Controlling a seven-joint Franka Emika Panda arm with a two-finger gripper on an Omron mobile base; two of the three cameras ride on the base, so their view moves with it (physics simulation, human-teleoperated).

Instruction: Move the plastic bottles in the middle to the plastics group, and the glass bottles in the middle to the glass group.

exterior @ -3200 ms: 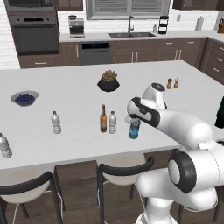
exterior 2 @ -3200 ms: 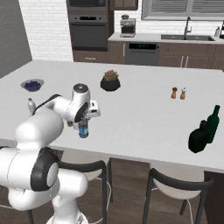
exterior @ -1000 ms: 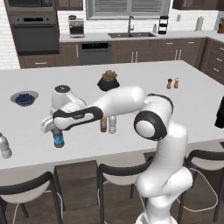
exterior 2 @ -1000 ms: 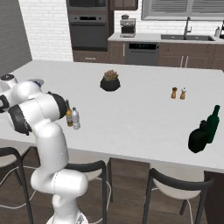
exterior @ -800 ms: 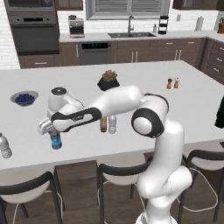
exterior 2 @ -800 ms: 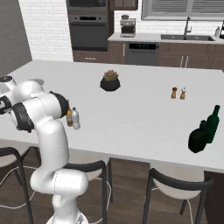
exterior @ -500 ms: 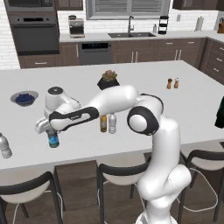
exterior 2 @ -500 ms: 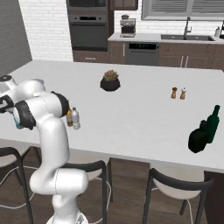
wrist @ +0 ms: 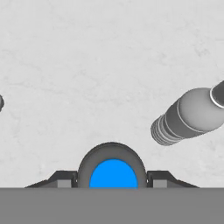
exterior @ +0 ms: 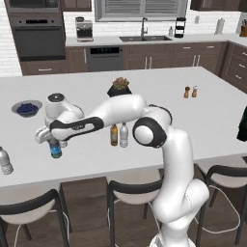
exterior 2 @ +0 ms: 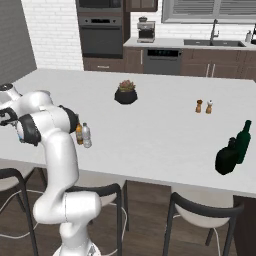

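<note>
In the left base view my gripper point(exterior: 52, 141) reaches far left over the counter, shut on the dark plastic bottle point(exterior: 55, 150) with the blue label. Looking down in the hand view, its blue cap point(wrist: 113, 174) sits between my gripper point(wrist: 113, 180) fingertips point(wrist: 64, 180). A clear ribbed plastic bottle point(wrist: 188, 116) of the plastics group stands just beside it, partly behind my hand point(exterior: 63, 143). Another clear bottle point(exterior: 5, 161) stands at the far left. In the middle stand the amber glass bottle point(exterior: 114, 135) point(exterior 2: 78, 134) and a clear plastic bottle point(exterior: 124, 135) point(exterior 2: 87, 136).
Dark green glass bottles point(exterior 2: 234, 149) stand at the counter's right end. A grey bowl of blue berries point(exterior: 26, 107), a potted plant point(exterior: 119, 87) and two shakers point(exterior: 190, 91) sit farther back. Stools point(exterior: 128, 190) line the near edge of the counter point(exterior: 193, 130).
My arm has carried the blue-capped bottle a little further left, toward the clear bottles at that end. The bottles in the middle have not moved.
</note>
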